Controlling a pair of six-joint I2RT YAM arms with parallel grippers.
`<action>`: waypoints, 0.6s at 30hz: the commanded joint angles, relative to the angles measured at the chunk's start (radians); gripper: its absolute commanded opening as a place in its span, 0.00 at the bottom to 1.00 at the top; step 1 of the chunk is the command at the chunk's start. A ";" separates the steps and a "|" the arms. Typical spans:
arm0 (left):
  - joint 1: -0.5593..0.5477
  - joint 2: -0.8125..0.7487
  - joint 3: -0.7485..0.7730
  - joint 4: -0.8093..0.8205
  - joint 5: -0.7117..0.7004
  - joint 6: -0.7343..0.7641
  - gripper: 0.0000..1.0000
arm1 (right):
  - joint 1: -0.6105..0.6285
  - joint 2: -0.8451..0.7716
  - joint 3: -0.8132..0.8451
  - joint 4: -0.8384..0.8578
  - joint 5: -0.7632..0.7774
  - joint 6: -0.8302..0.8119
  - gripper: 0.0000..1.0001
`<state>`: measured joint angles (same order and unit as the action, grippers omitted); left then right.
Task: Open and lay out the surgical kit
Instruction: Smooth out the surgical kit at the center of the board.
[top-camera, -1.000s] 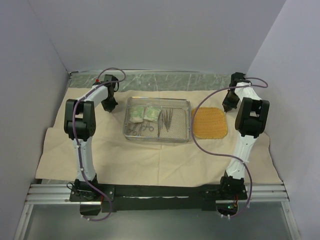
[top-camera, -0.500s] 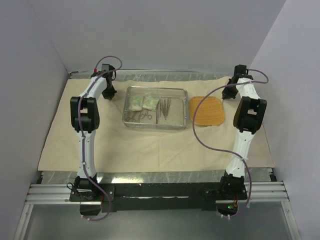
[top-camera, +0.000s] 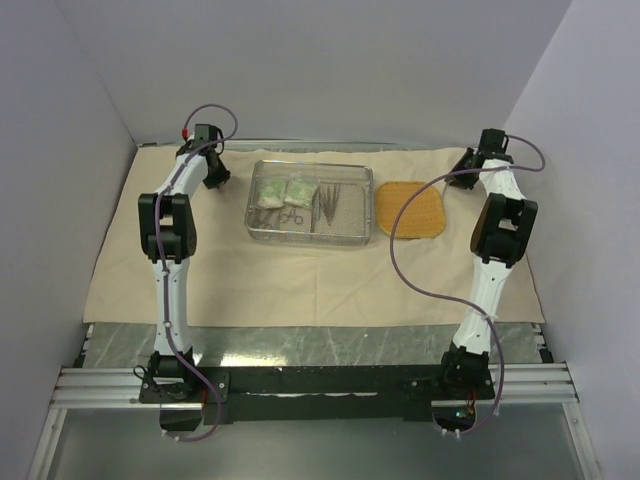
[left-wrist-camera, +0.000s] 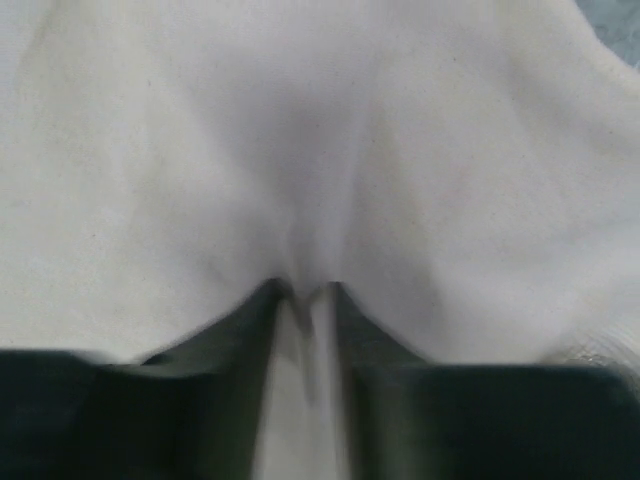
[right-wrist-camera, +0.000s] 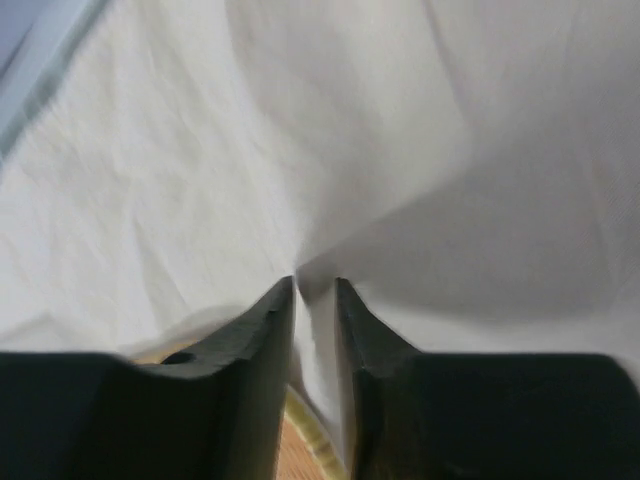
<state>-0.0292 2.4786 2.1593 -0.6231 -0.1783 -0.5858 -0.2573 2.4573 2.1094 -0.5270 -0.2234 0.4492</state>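
The beige wrapping cloth (top-camera: 300, 290) lies spread flat, its far edge against the back wall. On it stands the steel wire-mesh tray (top-camera: 312, 238) with two green-white packets (top-camera: 268, 195), ring-handled forceps (top-camera: 290, 215) and thin tweezers (top-camera: 330, 205) inside. My left gripper (top-camera: 214, 176) is low at the cloth's far left, left of the tray. In its wrist view its jaws (left-wrist-camera: 305, 290) stand slightly apart, a fold of cloth (left-wrist-camera: 300, 150) in the gap. My right gripper (top-camera: 467, 164) is at the far right; its jaws (right-wrist-camera: 315, 283) are also slightly apart around a cloth fold (right-wrist-camera: 330, 150).
An orange woven pad (top-camera: 409, 210) lies on the cloth right of the tray, and shows under my right fingers (right-wrist-camera: 300, 450). A strip of bare marbled table (top-camera: 300, 340) shows in front of the cloth. Walls close in on the left, right and back.
Both arms reached farther back, dragging the cloth with tray and pad away from me and uncovering the near table strip. Both pairs of jaws went from shut to slightly apart.
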 joint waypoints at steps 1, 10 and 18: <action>0.026 -0.070 -0.042 0.069 -0.024 -0.009 0.52 | -0.039 -0.003 0.084 0.082 0.009 -0.001 0.45; 0.025 -0.473 -0.390 0.043 -0.141 -0.029 0.99 | 0.012 -0.467 -0.387 0.052 0.206 -0.021 0.75; 0.026 -0.832 -0.883 0.052 -0.182 -0.077 0.99 | 0.239 -0.895 -0.922 0.094 0.300 -0.015 0.84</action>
<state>-0.0036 1.7691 1.4288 -0.5793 -0.3279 -0.6277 -0.1276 1.6894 1.3422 -0.4503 0.0196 0.4374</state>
